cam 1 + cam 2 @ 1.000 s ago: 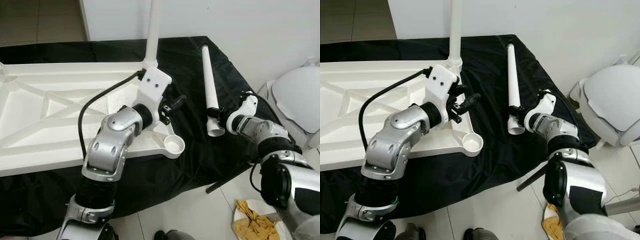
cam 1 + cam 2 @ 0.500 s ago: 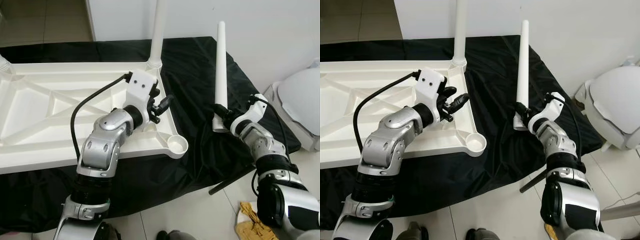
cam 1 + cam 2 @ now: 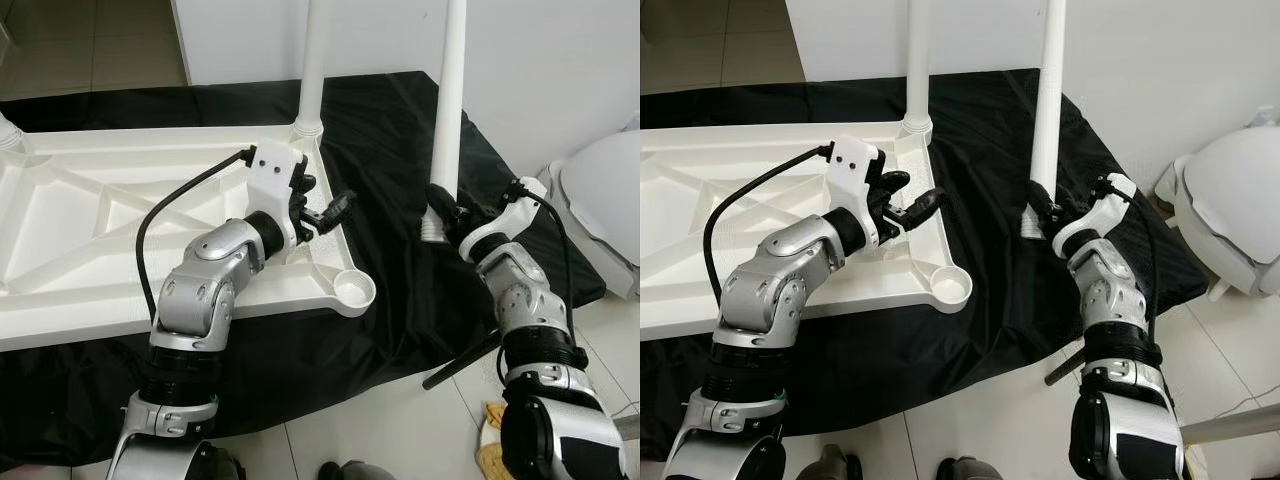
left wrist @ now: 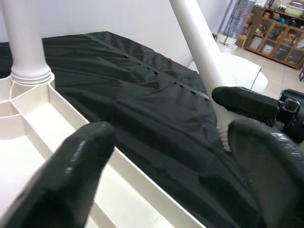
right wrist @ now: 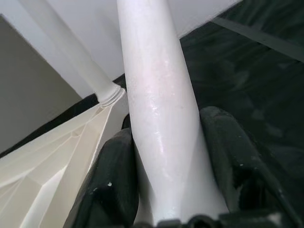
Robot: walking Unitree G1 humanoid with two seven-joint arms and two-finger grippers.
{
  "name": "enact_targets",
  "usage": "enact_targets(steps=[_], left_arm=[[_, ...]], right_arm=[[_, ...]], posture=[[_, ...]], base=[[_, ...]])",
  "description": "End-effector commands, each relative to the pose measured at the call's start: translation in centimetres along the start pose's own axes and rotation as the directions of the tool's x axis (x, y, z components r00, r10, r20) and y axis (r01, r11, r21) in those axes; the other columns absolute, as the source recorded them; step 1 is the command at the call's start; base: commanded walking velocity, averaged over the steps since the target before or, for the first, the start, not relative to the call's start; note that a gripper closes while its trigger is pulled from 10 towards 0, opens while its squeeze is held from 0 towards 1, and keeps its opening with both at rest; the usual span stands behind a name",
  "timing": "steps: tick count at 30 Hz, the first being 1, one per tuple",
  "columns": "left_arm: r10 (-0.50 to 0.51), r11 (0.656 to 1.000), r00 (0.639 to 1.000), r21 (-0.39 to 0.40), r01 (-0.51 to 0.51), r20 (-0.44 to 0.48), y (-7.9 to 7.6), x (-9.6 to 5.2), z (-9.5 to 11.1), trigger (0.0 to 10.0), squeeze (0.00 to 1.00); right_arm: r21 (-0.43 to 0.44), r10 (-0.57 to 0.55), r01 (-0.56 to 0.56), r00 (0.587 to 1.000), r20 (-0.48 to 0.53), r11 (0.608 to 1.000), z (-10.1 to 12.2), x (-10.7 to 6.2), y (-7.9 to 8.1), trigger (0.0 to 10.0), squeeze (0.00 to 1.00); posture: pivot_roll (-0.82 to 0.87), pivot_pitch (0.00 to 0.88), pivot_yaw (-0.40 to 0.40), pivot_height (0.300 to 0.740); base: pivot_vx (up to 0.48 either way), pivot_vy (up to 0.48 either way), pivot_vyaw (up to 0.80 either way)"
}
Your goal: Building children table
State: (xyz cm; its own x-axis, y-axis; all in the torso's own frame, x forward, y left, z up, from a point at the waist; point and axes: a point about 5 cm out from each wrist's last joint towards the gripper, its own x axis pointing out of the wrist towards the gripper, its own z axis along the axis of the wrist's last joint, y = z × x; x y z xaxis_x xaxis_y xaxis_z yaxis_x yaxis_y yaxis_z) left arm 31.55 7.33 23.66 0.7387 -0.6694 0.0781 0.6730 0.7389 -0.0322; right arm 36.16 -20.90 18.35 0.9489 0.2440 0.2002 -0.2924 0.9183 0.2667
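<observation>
Upright now, the loose table leg [image 3: 445, 110] sits clenched near its base in my right gripper [image 3: 1045, 213], ready for the corner socket [image 3: 352, 289]; my left gripper [image 3: 325, 213] hovers released, above the upturned tabletop [image 3: 90, 230].

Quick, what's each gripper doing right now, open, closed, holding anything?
Left gripper: open, empty, above the tabletop edge.
Right gripper: shut on the table leg, held upright.

A home room: tiled floor [image 3: 380, 440], white wall [image 3: 560, 60], wooden glass-door cabinets [image 4: 273, 35], a black cloth [image 3: 380, 130] spread out.
</observation>
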Motion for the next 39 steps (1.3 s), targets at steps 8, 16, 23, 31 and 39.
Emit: enact_targets(steps=[8,16,23,31,39], left_arm=[[-0.056,0.995,0.997,-0.076,0.06,0.046,-0.1,-0.3,0.9,10.0,0.16],[-0.121,0.981,0.988,-0.138,0.133,0.092,-0.2,-0.7,1.8,10.0,0.0],[-0.296,0.924,0.947,-0.211,0.317,0.127,-1.6,-1.0,2.5,10.0,0.0],[-0.457,0.829,0.87,-0.267,0.492,0.186,-3.1,-1.1,3.5,10.0,0.0],[-0.401,0.873,0.905,-0.239,0.424,0.139,-2.1,0.1,3.5,10.0,0.0]], right_arm=[[-0.121,0.135,-0.124,0.987,0.09,0.985,1.2,-0.1,2.0,10.0,0.0],[-0.191,0.209,-0.186,0.971,0.112,0.964,1.1,-0.1,3.4,10.0,0.0],[-0.231,0.304,-0.272,0.946,0.115,0.934,0.6,0.2,5.3,10.0,0.0],[-0.255,0.378,-0.35,0.923,0.07,0.901,-0.4,0.0,6.3,10.0,0.0],[-0.261,0.435,-0.41,0.899,0.046,0.874,-0.6,-0.2,7.1,10.0,0.0]], posture=[[-0.07,0.058,-0.05,0.74],[-0.05,0.047,-0.045,0.74],[-0.05,0.028,-0.032,0.74],[-0.04,0.015,-0.032,0.74],[-0.05,0.007,-0.033,0.74]], base=[[0.0,0.0,0.0],[0.0,0.0,0.0],[0.0,0.0,0.0],[0.0,0.0,0.0],[0.0,0.0,0.0]])
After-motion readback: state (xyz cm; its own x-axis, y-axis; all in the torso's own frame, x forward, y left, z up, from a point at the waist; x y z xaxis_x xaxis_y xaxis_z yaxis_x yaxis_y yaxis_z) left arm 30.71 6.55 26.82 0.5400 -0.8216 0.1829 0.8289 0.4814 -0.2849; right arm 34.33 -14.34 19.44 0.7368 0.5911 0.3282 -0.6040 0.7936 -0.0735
